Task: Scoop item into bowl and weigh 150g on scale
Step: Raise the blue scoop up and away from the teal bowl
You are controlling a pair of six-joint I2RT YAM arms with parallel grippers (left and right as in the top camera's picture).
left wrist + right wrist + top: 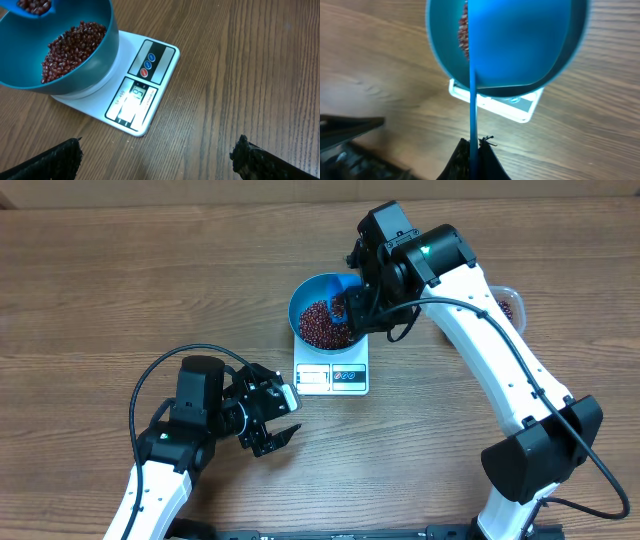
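One heap of small dark red-brown beans (pixel 318 326) lies in the single teal bowl (pixel 301 294), banked against its near-left wall. A smaller lot rides in the one bright blue scoop (pixel 472 112), which hangs over the bowl's far rim. The bowl stands on the far part of the one white scale (pixel 332 376). The scale's long axis runs front to back on the counter (pixel 120 280), with its lit display and button panel at the near end, uncovered; the digits are too blurred to read.

The right jaws are clamped on the scoop's handle. In the right wrist view the handle shows edge-on, running straight out from between the jaws to the bowl, so the beans lie directly ahead of them. The left jaws stand wide and hold nothing. They are over bare counter near the scale's near-left corner and face the scale.

One clear tub (pixel 508 305) with beans in it shows partly behind the right arm.
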